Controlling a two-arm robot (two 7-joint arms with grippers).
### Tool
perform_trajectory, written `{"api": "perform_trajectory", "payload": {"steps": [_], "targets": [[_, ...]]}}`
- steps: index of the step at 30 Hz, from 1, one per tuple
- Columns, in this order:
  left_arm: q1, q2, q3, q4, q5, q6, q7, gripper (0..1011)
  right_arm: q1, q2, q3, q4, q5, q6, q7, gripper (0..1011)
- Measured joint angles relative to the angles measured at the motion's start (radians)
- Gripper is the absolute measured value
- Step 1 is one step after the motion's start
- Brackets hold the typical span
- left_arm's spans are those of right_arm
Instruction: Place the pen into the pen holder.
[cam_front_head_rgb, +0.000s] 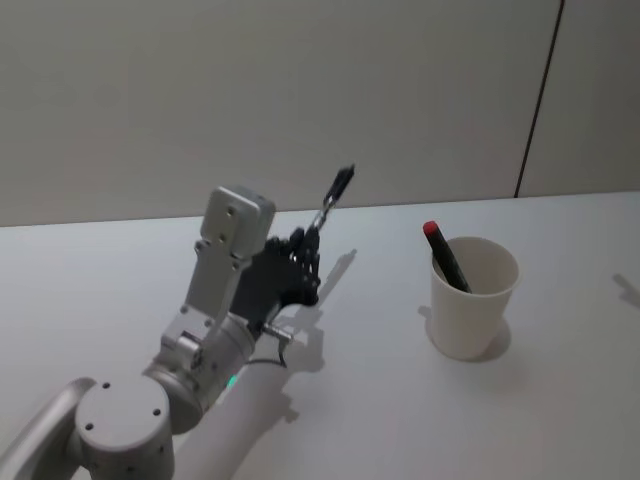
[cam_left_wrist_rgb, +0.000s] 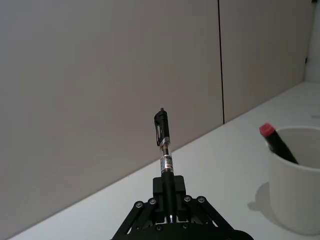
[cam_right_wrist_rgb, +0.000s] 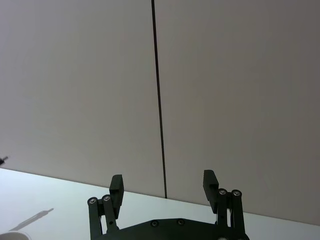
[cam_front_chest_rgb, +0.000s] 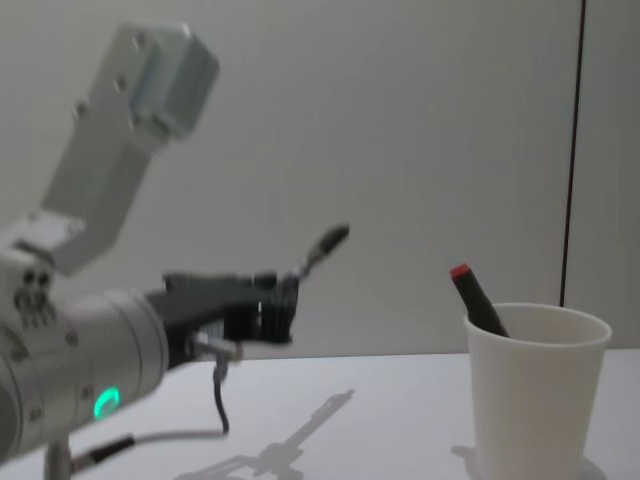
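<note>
Left gripper (cam_front_head_rgb: 312, 243), centre frame: we logged fingers clamping pen (cam_front_head_rgb: 331, 203), tilted up to clear the pen holder (cam_front_head_rgb: 470, 320) rim at right; right gripper (cam_right_wrist_rgb: 162, 183) spread, idle.

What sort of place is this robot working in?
Probably a lab or office test bench: a white table, a plain panelled wall, and a paper-cup pen holder with a red-capped marker inside. The left gripper grips a pen; the right gripper is open.

No legible text or numbers. The pen (cam_left_wrist_rgb: 165, 165) has a small pale label band on its barrel (print too fine to read).
</note>
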Motion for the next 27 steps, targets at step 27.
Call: {"api": "perform_trajectory", "payload": {"steps": [27], "targets": [[-0.018, -0.003, -0.03, -0.12, 0.038, -0.157, -0.04, 130, 0.084, -0.014, -0.021, -0.012, 0.162, 0.132, 0.057, 1002]]}}
